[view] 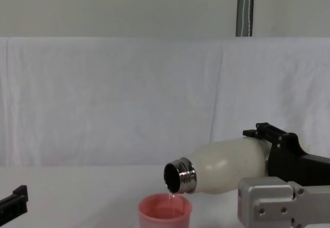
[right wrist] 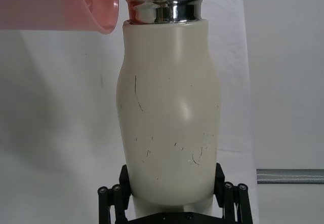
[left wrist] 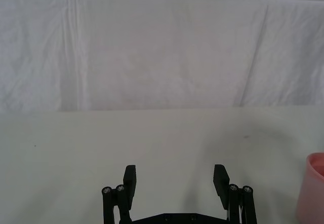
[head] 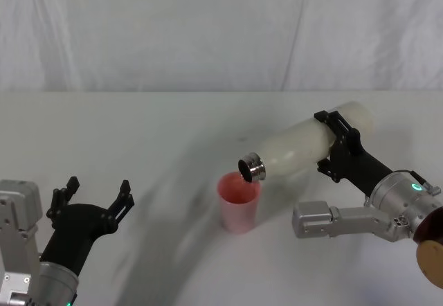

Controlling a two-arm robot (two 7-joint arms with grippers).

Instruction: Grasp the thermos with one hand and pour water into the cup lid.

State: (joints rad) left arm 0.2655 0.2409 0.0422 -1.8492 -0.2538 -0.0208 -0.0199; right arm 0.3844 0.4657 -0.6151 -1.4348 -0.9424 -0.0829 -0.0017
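- The right gripper (head: 337, 145) was clamped across the lower body of the thermos (head: 304, 145), one finger on each side of the wide cream wall, seen clearly in the right wrist view (right wrist: 172, 203).
- The thermos (view: 227, 166) lay tipped close to level, its steel neck (view: 180, 176) reaching well forward of the jaws and slightly downward.
- The cup lid (view: 165, 211) stood on the table (head: 138, 133) directly beneath that neck, far ahead of the jaws; a thin thread of water appeared to fall from the mouth into it.
- Judged by look, the bottle was rigid and would not give under the squeeze; its matte coat, marked with fine scratches (right wrist: 144, 155), probably offered fair friction.
- Liquid inside would shift toward the neck as it tipped, so a hold near the base likely felt a growing turning load; a firm squeeze on the widest part seemed the sensible hold.
- The pink cup (head: 239, 201) looked light and thin-walled plastic, easy to knock over if the steel rim touched it.
- The neck hung just above the cup's near rim with little room below, so further tilting called for care.
- The left gripper (head: 90, 202) hovered with its fingers spread apart and nothing between them, well off to the side of the cup (left wrist: 314, 183).
- Open table lay all round, bounded behind by a white cloth backdrop (view: 129, 99).
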